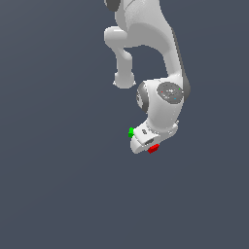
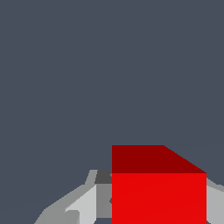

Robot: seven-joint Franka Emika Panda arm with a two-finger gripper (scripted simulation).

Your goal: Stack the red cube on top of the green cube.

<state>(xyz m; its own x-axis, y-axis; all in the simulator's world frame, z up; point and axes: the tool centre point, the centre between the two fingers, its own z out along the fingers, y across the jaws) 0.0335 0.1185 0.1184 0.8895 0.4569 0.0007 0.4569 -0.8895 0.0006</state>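
Note:
In the exterior view the red cube [image 1: 153,148] pokes out from under the white gripper [image 1: 146,144]. The green cube [image 1: 131,132] lies right beside the hand, on the exterior view's left, partly covered by it. In the wrist view the red cube [image 2: 158,192] fills the space between the two grey fingers [image 2: 103,197], and both fingers touch its sides. The gripper [image 2: 158,208] is shut on the red cube. The green cube is out of the wrist view. I cannot tell how high the red cube is above the floor.
The white arm [image 1: 165,53] reaches down from the top of the exterior view. A plain dark grey-blue surface [image 1: 58,185] lies all around.

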